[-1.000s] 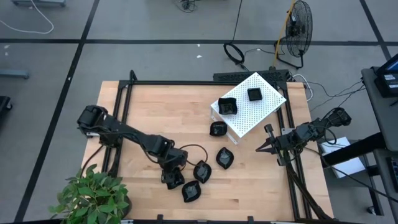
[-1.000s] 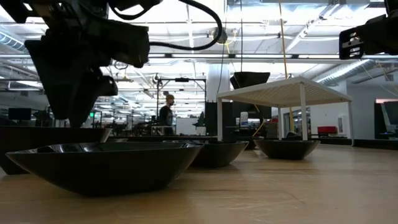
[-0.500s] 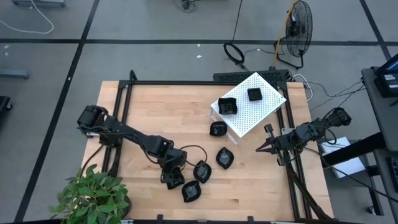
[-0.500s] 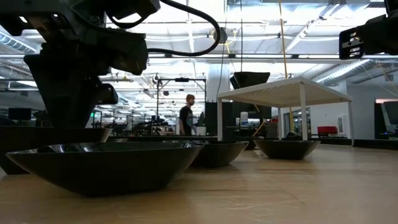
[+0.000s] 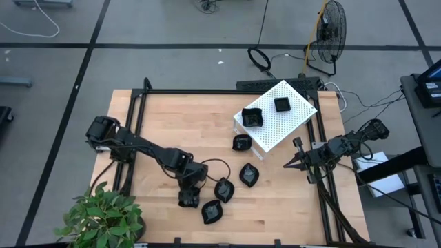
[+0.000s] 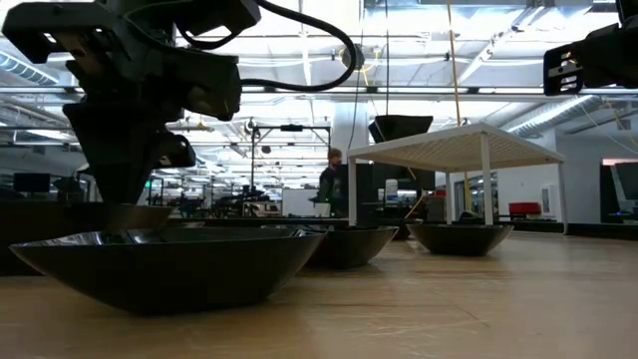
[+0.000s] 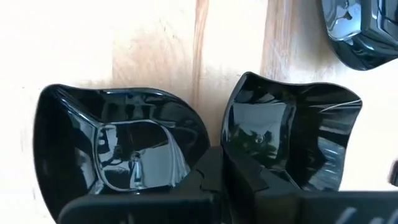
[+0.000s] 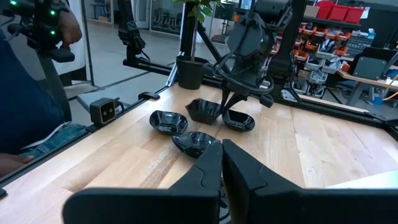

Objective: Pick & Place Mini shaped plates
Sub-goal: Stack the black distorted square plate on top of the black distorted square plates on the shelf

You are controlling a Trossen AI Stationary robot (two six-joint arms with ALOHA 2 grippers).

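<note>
Hovering low at the lower middle of the overhead frame, the left gripper (image 5: pixel 188 199) has its fingers together between two black dishes. Seven glossy black dishes count overhead: five on the wooden table (image 5: pixel 165 124), two atop the white perforated box (image 5: pixel 289 120). At the right edge, the right gripper (image 5: pixel 288 164) waits, fingers together.

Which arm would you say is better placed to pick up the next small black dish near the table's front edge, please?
The left. Its gripper is right by the black dishes at the front, while the right gripper waits off by the white box, clear of them.
</note>
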